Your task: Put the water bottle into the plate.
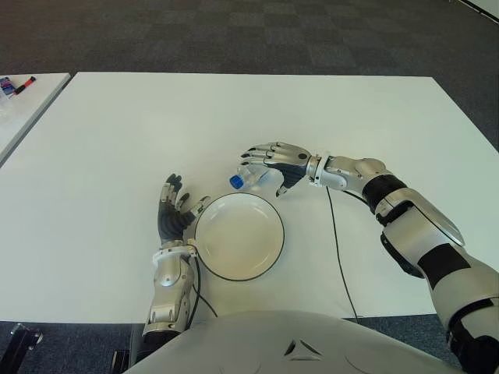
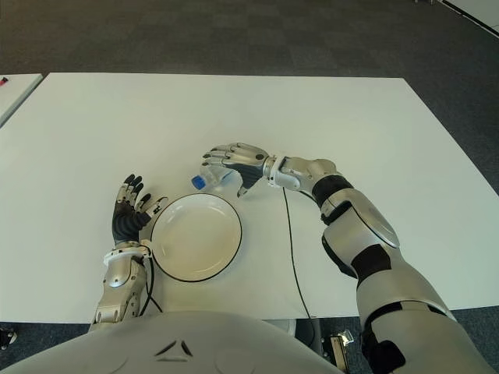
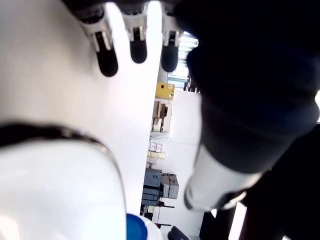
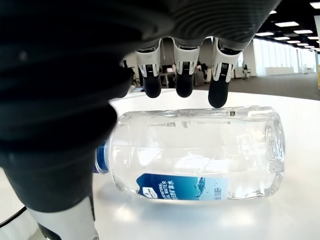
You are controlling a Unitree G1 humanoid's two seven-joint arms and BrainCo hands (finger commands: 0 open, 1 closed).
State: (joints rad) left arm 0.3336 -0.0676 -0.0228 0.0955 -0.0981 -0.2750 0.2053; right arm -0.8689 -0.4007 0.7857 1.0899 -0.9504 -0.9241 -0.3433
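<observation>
Presently, the left hand (image 1: 175, 209) lies open-fingered beside the empty plate (image 1: 238, 236) near the table's (image 1: 117, 140) front edge. Just behind the rim, the water bottle (image 1: 251, 179) lies sideways, partly hidden under the right hand (image 1: 277, 162), fingers arched over it, ungripped.

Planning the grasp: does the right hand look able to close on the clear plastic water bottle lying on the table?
Probably yes. The right hand hovers open directly over the clear plastic water bottle, fingertips at its side, with nothing between them on the white table.
</observation>
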